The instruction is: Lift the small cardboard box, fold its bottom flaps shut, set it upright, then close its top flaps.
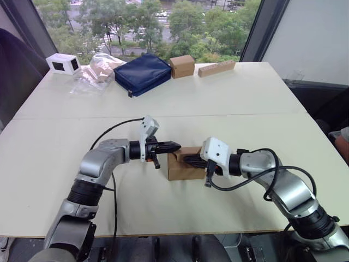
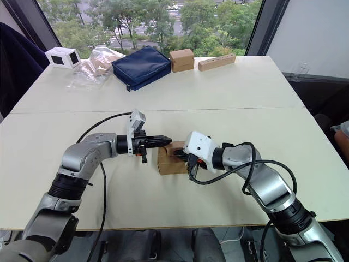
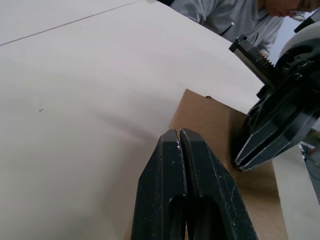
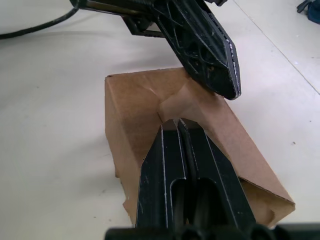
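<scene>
The small cardboard box (image 1: 181, 168) rests on the table near the front middle, between my two arms. In the right wrist view its upper flaps (image 4: 185, 102) lie folded inward, one a little raised. My left gripper (image 1: 178, 146) is shut, its tips hovering just over the box's far left top edge. From the other side my right gripper (image 1: 187, 160) reaches in, also shut, with its tips (image 4: 176, 122) pressed against the top of the box where the flaps meet. The left gripper's fingers (image 4: 210, 55) cross over the box just beyond them.
Along the far edge stand a white box (image 1: 62, 63), a clear plastic bag (image 1: 98, 68), a navy pouch (image 1: 143, 73), a brown cube carton (image 1: 182, 66) and a long tan block (image 1: 216, 68). A person (image 3: 235, 20) sits past the table's right side.
</scene>
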